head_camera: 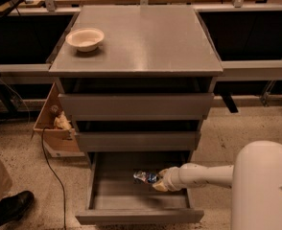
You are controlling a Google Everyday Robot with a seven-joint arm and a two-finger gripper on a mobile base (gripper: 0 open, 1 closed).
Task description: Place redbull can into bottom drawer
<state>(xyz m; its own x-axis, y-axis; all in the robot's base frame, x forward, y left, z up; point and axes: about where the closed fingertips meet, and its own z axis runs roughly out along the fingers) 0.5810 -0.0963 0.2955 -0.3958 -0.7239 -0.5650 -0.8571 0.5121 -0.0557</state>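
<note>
Tool (160, 182) clamped on redbull can (144, 177), can held sideways over floor of pulled-out bottom drawer (126, 199); upper drawers closed.

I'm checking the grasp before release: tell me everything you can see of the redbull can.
The redbull can is a small, slim, shiny silver-and-blue metal can with a wrinkled, dented surface. It lies roughly on its side, pointing left, gripped at its right end by the end effector, whose arm comes in from the right. It is inside the open bottom drawer, over the right half of the floor; whether it touches the floor cannot be told.
</note>
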